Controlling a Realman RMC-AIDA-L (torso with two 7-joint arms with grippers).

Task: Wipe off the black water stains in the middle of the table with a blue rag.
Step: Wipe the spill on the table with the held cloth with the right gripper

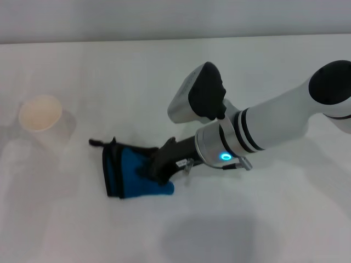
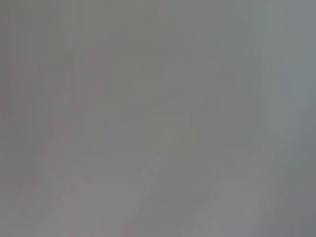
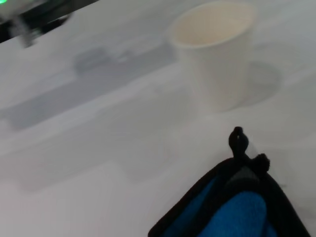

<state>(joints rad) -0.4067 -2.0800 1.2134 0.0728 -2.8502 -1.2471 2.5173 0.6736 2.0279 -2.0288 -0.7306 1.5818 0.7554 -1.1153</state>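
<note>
Right end effector [image 1: 156, 167] pinched the rag [image 1: 129, 174] flat near the table's [image 1: 274, 230] middle, mid-wipe; no stain showed. A cup [image 1: 41, 118] stood toward the left edge. Next likely: sliding the rag further across the table.

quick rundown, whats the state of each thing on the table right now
small bright blue rag with black edging: bunched on the table, pinned under the right gripper
right gripper: down on the rag
white paper cup: upright, looks empty, standing apart from the rag
wide white table: no dark stain visible
left gripper: not visible
</note>
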